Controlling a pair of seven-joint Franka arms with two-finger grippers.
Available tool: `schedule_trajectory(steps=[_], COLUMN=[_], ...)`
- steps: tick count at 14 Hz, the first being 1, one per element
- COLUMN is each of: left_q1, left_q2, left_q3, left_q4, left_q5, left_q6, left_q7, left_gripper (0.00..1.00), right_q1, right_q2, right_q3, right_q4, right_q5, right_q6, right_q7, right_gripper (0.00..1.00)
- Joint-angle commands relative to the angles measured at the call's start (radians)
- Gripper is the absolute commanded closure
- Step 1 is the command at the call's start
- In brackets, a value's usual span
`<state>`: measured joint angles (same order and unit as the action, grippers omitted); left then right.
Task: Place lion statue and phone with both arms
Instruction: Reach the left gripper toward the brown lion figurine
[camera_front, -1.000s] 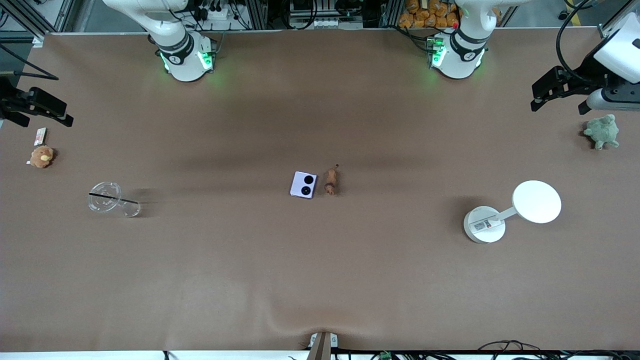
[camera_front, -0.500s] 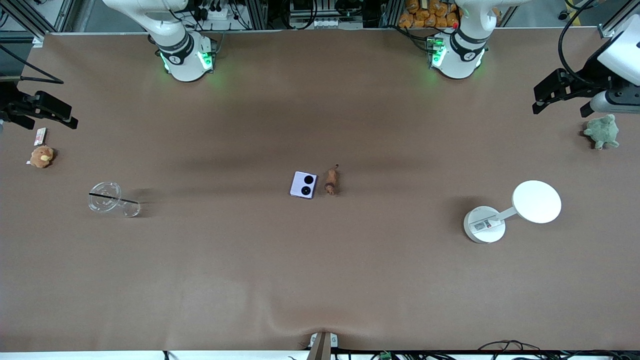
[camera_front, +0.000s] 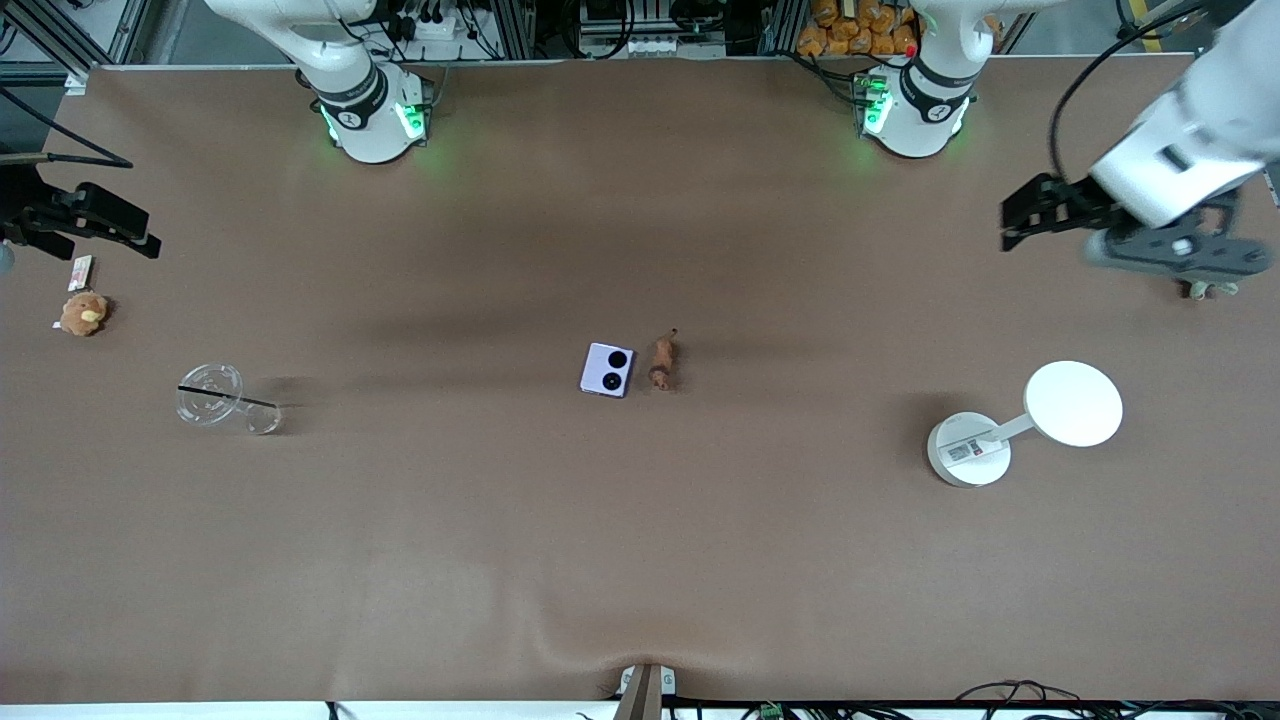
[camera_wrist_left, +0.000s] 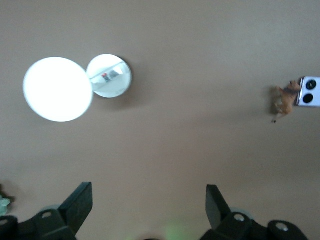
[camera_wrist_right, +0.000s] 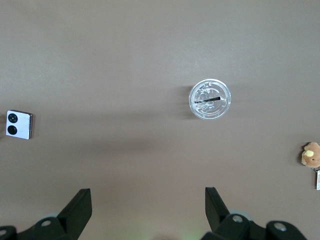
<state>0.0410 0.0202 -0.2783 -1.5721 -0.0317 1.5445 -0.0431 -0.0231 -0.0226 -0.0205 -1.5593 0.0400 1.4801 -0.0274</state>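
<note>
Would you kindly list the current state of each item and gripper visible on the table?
phone: folded shut, flat on the table, beside the lion statue.
lion statue: lying on the table, free.
clear cup: standing upright, black straw in it.
white lamp: upright on its round base.
tan plush toy: resting on the table.
left gripper: open, empty.
right gripper: open, empty.

phone (camera_front: 607, 370) n lion statue (camera_front: 662, 363) side by side mid-table, bare cloth all round; cup (camera_front: 212, 395), lamp (camera_front: 1020, 425) well apart
</note>
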Motion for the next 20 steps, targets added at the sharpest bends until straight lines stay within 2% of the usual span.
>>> schedule_trajectory(steps=[1,5,11,14,20], left_q1=[-0.015,-0.102,-0.226,-0.314,-0.429], left_q2=[0.075,0.155,0.269,0.329,0.486], left_q3=[-0.057,-0.076,-0.075,-0.075,-0.071], left_q4=[0.038,0.038,0.032,0.029,0.026], left_q5=[0.01,0.016,0.018,0.082,0.093], left_q6=[0.009,0.02,0.159,0.221,0.481], left_q7=[-0.018,-0.113,-0.308,-0.452,-0.605], left_gripper=[0.0,0.0,0.0,0.0,0.0], right_q1=[0.005,0.006,0.009,0.011,0.011], right_q2=[0.003,0.009,0.015,0.015,0.038], right_q3=[-0.003,-0.003,-0.003,-0.003,-0.003], right_q4=[0.002,0.002,0.002,0.002,-0.001], right_q5=[0.003,0.003,0.003,0.003,0.003], right_q6=[-0.001,-0.001,-0.006,-0.006,0.0], right_q7=[-0.008,-0.006,-0.006,-0.008,-0.006], right_gripper=[0.0,0.0,0.0,0.0,0.0])
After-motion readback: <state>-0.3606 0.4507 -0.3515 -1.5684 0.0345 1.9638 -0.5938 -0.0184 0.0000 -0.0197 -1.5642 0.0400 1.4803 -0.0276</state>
